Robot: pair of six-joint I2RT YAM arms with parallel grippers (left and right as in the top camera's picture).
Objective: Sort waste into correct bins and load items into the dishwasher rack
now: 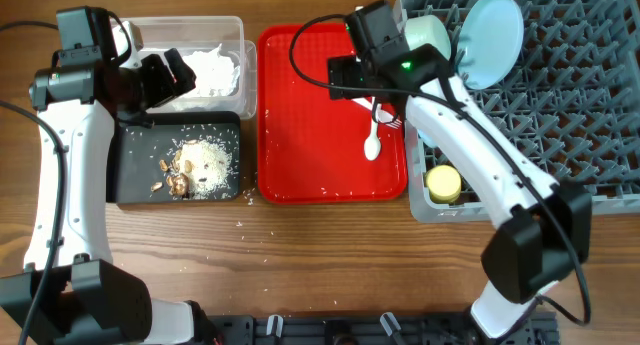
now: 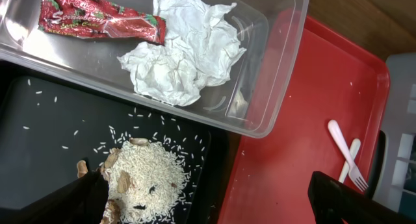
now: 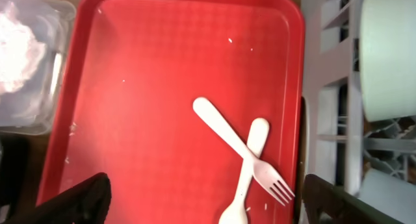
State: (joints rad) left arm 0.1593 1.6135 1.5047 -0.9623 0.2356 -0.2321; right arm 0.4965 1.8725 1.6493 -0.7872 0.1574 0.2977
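My left gripper is open and empty, above the seam between the clear tub and the black tray. The tub holds the red wrapper and the white tissue. Food scraps lie in the black tray. My right gripper is open and empty, over the white fork and spoon, which lie crossed on the red tray. The rack holds the blue plate, green bowl and yellow cup.
The flat red serving tray lies between the bins and the rack, with a few crumbs on it. More crumbs lie on the wooden table in front of the black tray. My right arm crosses the rack's front edge and left side.
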